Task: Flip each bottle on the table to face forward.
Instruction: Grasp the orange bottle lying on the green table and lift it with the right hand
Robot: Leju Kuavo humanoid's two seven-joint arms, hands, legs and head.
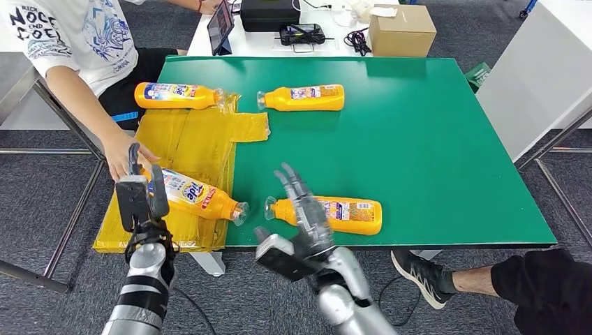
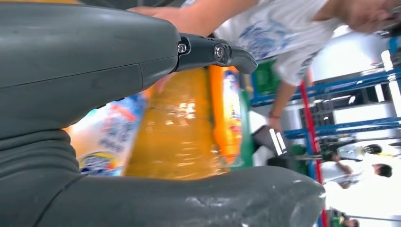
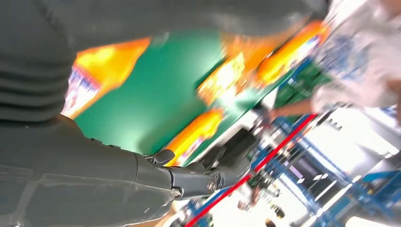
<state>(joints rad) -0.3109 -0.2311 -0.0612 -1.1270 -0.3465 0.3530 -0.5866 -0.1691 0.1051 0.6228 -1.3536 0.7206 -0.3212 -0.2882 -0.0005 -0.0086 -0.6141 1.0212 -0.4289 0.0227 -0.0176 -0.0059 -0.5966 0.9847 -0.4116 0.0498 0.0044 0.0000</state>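
Note:
Several orange bottles lie on their sides on the green table [image 1: 433, 139]. Two are at the far side: one [image 1: 174, 95] on a yellow plastic sheet [image 1: 192, 143], one [image 1: 301, 98] on bare green. A near-left bottle [image 1: 199, 197] lies on the sheet, its base by a person's hand [image 1: 124, 157]. My left hand [image 1: 143, 195] stands at that base with fingers raised and apart; the left wrist view shows the bottle [image 2: 175, 132] between thumb and fingers [image 2: 213, 49]. My right hand [image 1: 304, 213] hovers with fingers stretched over the neck end of the near-middle bottle [image 1: 342, 215].
A person in a white shirt [image 1: 77, 35] sits at the table's far left. Behind the green table, a white desk holds a cardboard box [image 1: 401, 29], a tablet [image 1: 220, 24] and black devices [image 1: 269, 14]. Another person's shoe [image 1: 419, 276] is by the near right edge.

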